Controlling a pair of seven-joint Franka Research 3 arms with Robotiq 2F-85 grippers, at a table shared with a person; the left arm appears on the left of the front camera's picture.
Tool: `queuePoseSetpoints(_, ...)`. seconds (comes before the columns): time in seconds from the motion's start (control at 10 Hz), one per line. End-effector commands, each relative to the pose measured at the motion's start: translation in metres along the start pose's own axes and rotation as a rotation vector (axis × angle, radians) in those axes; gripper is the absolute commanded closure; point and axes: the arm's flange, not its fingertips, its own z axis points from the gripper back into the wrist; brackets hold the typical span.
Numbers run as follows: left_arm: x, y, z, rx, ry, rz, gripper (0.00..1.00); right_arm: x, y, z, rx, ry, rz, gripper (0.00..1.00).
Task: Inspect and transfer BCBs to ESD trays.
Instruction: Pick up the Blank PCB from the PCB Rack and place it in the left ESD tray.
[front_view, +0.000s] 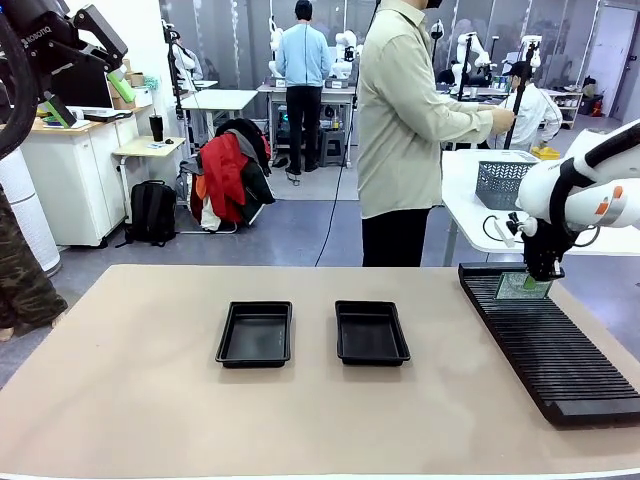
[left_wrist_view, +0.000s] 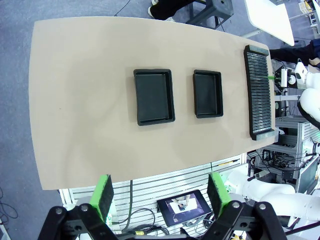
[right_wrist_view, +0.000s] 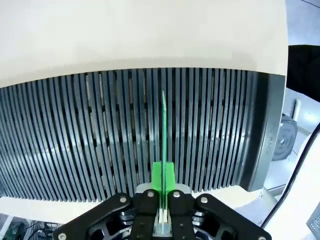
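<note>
Left gripper (left_wrist_view: 161, 194): jaws spread wide, nothing between the pads. It hangs high above the table (front_view: 130, 400), looking down on the whole layout, well clear of the work.

Left ESD tray (front_view: 254, 362): empty, flat on the table, left of centre. Right ESD tray (front_view: 372, 358): also empty, just beside the first with a gap between them. No board is in either tray yet.

Slotted rack (front_view: 570, 370): long black ribbed rack along the right edge of the table. One BCB (front_view: 524, 287) stands on edge in a slot near the rack's far end. In the right wrist view it is edge-on, a thin green line running along the ribs.

Right gripper (front_view: 545, 272): clamped shut on the near edge of that BCB, pads pinching the thin board. I cannot tell whether the bottom edge is seated in the slot or just free.

Risks, my judgement:
- A lift that is not straight up would bind the board against the ribs and could twist it in the pads.
- The pinch is narrow, so a fast swing towards the trays may let the board pivot or slip.
- The person (front_view: 400, 120) at the far side is turned away, so I would not count on a catch.
</note>
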Motion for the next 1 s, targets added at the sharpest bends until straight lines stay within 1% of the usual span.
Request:
queuePoseSetpoints(0.0, -0.001, 0.000, -0.001, 0.000, -0.001, 0.000, 0.00, 0.003, 0.000, 0.029, 0.030, 0.038, -0.023, 1.00)
queuePoseSetpoints(0.2, -0.001, 0.000, -0.001, 0.000, -0.001, 0.000, 0.00, -0.001, 0.006, 0.070, 0.035, 0.044, -0.091, 1.00)
queuePoseSetpoints(0.6, -0.001, 0.000, -0.001, 0.000, -0.001, 0.000, 0.00, -0.009, 0.025, 0.159, -0.005, 0.070, -0.211, 1.00)
queuePoseSetpoints(0.9, -0.001, 0.000, -0.001, 0.000, -0.001, 0.000, 0.00, -0.019, 0.034, 0.218, -0.022, 0.024, -0.262, 1.00)
